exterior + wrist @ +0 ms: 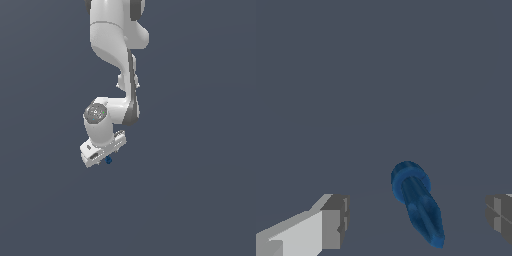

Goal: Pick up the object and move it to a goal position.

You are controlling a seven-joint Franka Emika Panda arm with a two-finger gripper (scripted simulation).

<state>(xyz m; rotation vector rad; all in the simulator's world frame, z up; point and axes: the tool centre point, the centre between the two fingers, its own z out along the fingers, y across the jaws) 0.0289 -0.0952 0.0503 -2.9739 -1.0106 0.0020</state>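
Note:
The object (417, 201) is a small dark blue item with a round knob end and a narrow tapered shaft. In the wrist view it lies in the gap between my two fingertips, touching neither. My gripper (416, 220) is open, with one grey pad (336, 222) on one side and the other pad (500, 217) far across. In the exterior view the object (108, 160) shows as a tiny blue dot just under the white gripper (103, 156), which hides most of it.
The white arm (117, 60) comes down from the top of the exterior view. The ground (200, 190) is a plain dark grey-blue surface all around.

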